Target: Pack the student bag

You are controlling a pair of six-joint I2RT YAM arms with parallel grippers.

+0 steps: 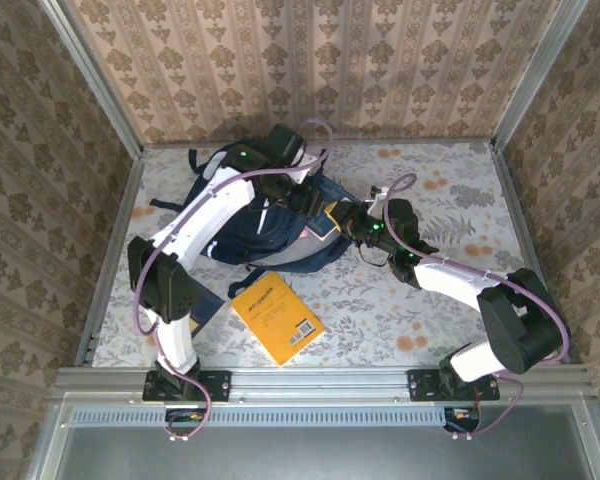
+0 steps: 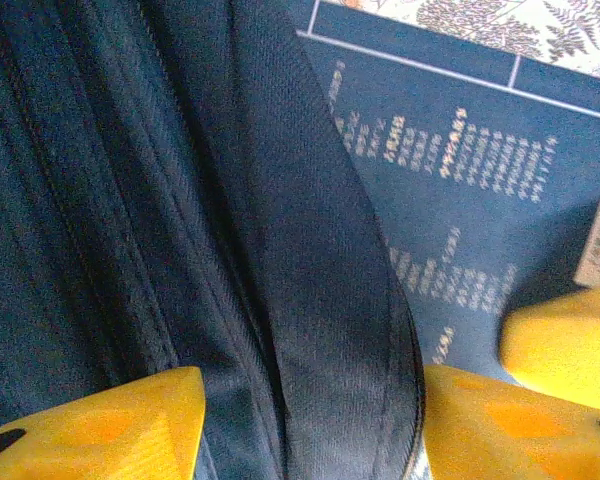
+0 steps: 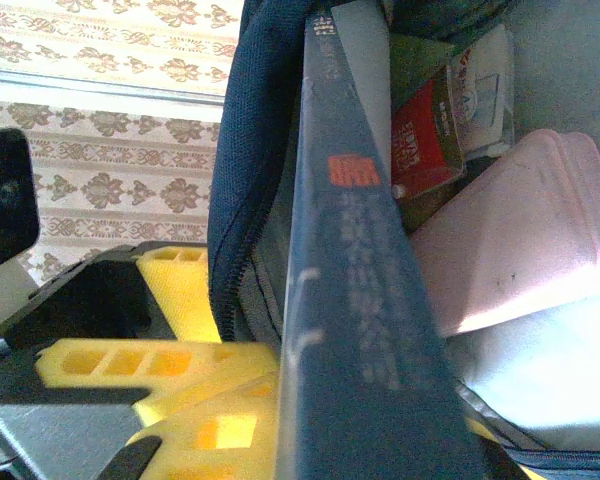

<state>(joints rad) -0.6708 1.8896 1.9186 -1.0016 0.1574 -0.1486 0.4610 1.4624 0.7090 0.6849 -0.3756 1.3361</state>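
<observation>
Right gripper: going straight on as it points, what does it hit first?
Probably the open mouth of the bag: the book held by the right gripper leads into it, toward a pink case inside. Depth is unclear.

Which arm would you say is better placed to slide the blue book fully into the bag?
Right. The right gripper is clamped on the book, which is edge-on at the mouth of the bag with the inside open ahead. The left gripper pinches the bag's fabric, so it seems busy holding the opening.

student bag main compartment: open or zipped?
Open. Mouth of the student bag is parted along its zipper; a blue book stands in the gap beside a pink case.
</observation>
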